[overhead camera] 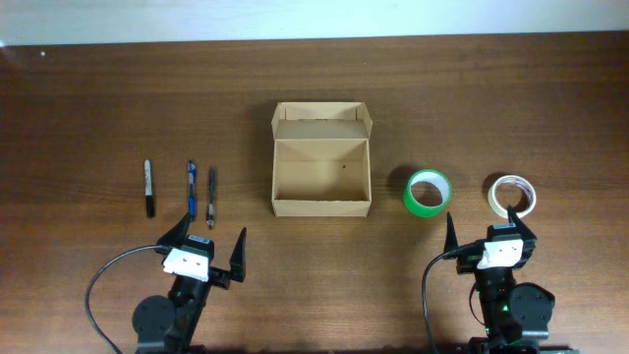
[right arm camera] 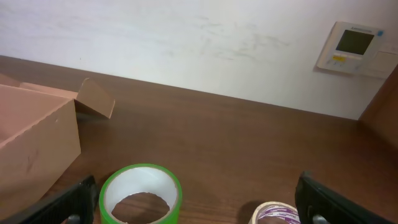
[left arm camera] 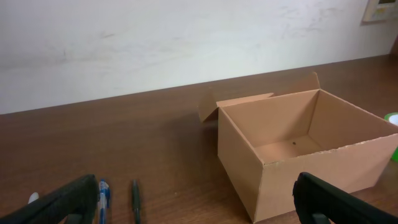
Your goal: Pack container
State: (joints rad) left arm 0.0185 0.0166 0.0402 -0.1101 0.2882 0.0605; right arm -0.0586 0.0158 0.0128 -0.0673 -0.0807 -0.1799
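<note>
Evidently nothing is packed: box [overhead camera: 321, 206] open, empty, mid-bench [overhead camera: 98, 98] — pens [overhead camera: 191, 189] at its 9 o'clock, tapes [overhead camera: 428, 192] at 3 o'clock. Left pincer [overhead camera: 213, 234] and right pincer [overhead camera: 489, 231] gape wide, empty — all packing remains.

One container [overhead camera: 321, 206] was counted. Two rolls of tape were counted: one green tape roll [overhead camera: 409, 197] and one white tape roll [overhead camera: 532, 199]. Three writing tools were counted: one black marker [overhead camera: 148, 187], one blue pen [overhead camera: 192, 189] and one dark pen [overhead camera: 210, 196]. Two grippers were counted, the left gripper [overhead camera: 214, 228] and the right gripper [overhead camera: 486, 218]. One wall panel [right arm camera: 354, 46] was seen.
</note>
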